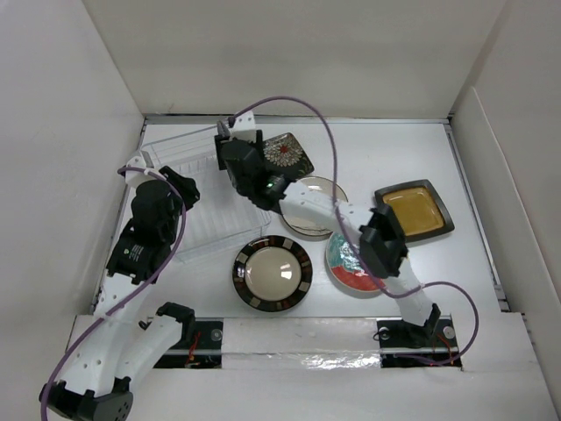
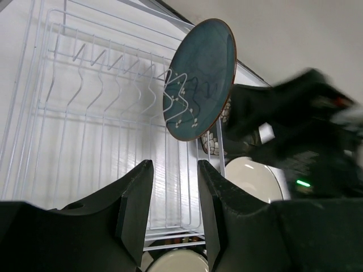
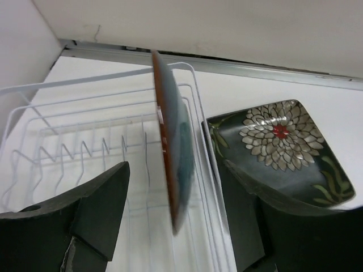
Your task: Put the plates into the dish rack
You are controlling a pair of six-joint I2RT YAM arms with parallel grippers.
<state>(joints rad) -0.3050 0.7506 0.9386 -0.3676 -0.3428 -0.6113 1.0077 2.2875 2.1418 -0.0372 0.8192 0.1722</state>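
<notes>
The teal plate (image 2: 201, 76) stands on edge at the right end of the dish rack (image 2: 85, 113), leaning on its wire prongs. In the right wrist view the teal plate (image 3: 173, 153) is edge-on and blurred. My right gripper (image 3: 176, 170) is open, its jaws on either side of the plate and clear of it. My left gripper (image 2: 174, 164) hovers over the rack floor, jaws apart with nothing between them. From above, the right gripper (image 1: 230, 162) hides the teal plate, and the left gripper (image 1: 186, 189) is over the rack (image 1: 197, 224).
Right of the rack lie the black floral square plate (image 1: 289, 153), a cream plate (image 1: 311, 206) partly under my right arm, the cream plate with dark striped rim (image 1: 273, 274), the red-and-teal plate (image 1: 351, 263) and the black amber-centred square plate (image 1: 412, 209).
</notes>
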